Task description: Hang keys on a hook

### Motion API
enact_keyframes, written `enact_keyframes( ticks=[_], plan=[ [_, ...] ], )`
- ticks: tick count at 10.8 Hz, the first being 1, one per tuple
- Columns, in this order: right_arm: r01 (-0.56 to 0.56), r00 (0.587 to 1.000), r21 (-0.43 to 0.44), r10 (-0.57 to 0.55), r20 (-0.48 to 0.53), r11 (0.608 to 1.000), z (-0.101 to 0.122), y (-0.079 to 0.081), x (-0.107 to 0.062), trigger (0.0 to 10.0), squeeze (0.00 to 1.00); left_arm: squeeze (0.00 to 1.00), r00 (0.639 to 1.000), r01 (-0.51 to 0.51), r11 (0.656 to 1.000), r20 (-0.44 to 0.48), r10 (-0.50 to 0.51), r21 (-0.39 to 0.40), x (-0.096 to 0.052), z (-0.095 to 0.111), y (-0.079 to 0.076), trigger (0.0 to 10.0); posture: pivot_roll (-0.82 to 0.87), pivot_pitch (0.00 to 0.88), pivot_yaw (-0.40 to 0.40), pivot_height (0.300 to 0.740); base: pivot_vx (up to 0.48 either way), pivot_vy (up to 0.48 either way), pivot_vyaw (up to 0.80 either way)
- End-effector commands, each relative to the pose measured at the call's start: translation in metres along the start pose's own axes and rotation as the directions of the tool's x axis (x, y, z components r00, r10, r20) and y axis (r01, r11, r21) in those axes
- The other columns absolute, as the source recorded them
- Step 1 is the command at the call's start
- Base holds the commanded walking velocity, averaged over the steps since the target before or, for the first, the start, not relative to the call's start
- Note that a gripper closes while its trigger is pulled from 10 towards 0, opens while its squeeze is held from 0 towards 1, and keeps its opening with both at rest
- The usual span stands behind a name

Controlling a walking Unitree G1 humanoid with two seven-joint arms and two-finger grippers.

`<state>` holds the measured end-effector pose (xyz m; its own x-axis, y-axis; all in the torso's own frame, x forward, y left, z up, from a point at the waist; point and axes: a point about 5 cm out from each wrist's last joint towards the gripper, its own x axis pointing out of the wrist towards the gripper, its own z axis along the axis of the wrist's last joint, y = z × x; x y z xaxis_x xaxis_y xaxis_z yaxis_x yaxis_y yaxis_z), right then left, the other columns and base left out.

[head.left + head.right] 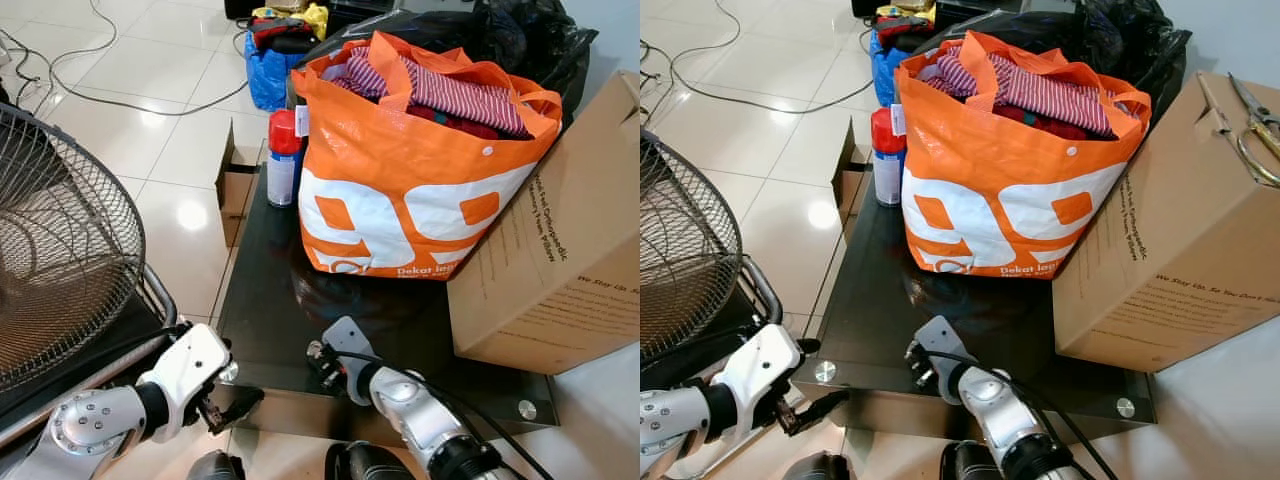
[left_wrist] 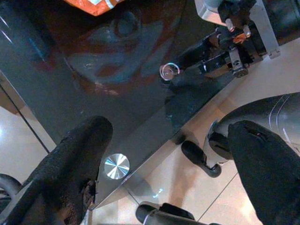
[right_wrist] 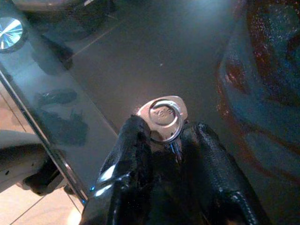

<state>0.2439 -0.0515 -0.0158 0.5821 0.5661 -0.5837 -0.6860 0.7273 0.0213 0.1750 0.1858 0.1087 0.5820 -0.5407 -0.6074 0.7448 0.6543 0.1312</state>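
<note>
A silver key with a ring (image 3: 162, 117) sticks out between the two black fingertips of my right gripper (image 3: 164, 133), which is shut on it just above the dark glass table (image 1: 270, 300). The same key (image 2: 168, 71) glints at the fingertips in the left wrist view. The right arm (image 1: 405, 400) reaches over the table's near edge. My left gripper (image 2: 171, 159) is open, its black fingers (image 2: 77, 164) spread over the table's near left corner, and its arm (image 1: 150, 395) sits low at the left. No hook can be made out.
An orange shopping bag (image 1: 415, 170) full of clothes stands on the table, with a red-capped spray can (image 1: 283, 155) beside it and a cardboard box (image 1: 560, 250) at the right. A large fan grille (image 1: 60, 240) stands at the left. Cables lie on the tiled floor (image 1: 140, 70).
</note>
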Motion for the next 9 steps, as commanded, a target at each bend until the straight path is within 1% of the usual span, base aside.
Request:
enact_keyframes(
  ticks=[1,2,3,4,7,8,9],
  plan=[
    [0.022,0.998,0.007,-0.021,-0.061,1.000,-0.015,-0.002,-0.002,9.9,0.00,0.01,1.000,0.021,1.000,-0.007,-0.021,-0.009,0.001,-0.002,-0.003,10.0,-0.02,0.153,-0.113,0.732,0.000,0.000,0.00],
    [0.022,0.998,0.010,-0.021,-0.061,1.000,-0.015,-0.002,-0.002,4.5,0.00,0.01,1.000,0.020,1.000,-0.006,-0.020,-0.009,0.001,-0.002,-0.003,10.0,-0.02,0.154,-0.113,0.732,0.000,0.000,0.00],
    [0.024,0.998,0.013,-0.023,-0.062,1.000,-0.015,-0.002,-0.002,0.2,0.00,0.01,1.000,0.020,1.000,-0.007,-0.020,-0.009,0.001,-0.002,-0.003,10.0,-0.02,0.155,-0.113,0.732,0.000,0.000,0.00],
    [0.027,0.998,0.012,-0.027,-0.064,1.000,-0.016,-0.002,-0.002,0.0,0.00,0.01,1.000,0.020,1.000,-0.007,-0.020,-0.009,0.001,-0.002,-0.003,10.0,-0.02,0.155,-0.113,0.732,0.000,0.000,0.00],
    [0.046,0.997,0.016,-0.045,-0.057,0.999,-0.014,-0.005,-0.001,0.0,0.00,0.00,1.000,0.018,1.000,-0.007,-0.018,-0.009,0.002,-0.002,-0.003,10.0,-0.02,0.156,-0.114,0.732,0.000,0.000,0.00],
    [0.048,0.998,0.010,-0.048,-0.048,0.999,-0.013,-0.008,-0.002,0.0,0.00,0.00,1.000,0.017,1.000,-0.007,-0.017,-0.010,0.002,-0.003,-0.003,10.0,-0.02,0.156,-0.114,0.732,0.000,0.000,0.00],
    [0.061,0.998,0.005,-0.061,-0.024,0.998,-0.010,-0.017,-0.006,0.0,0.00,0.00,1.000,0.016,1.000,-0.006,-0.016,-0.010,0.003,-0.002,-0.003,10.0,-0.02,0.154,-0.114,0.732,0.000,0.000,0.00]
  ],
)
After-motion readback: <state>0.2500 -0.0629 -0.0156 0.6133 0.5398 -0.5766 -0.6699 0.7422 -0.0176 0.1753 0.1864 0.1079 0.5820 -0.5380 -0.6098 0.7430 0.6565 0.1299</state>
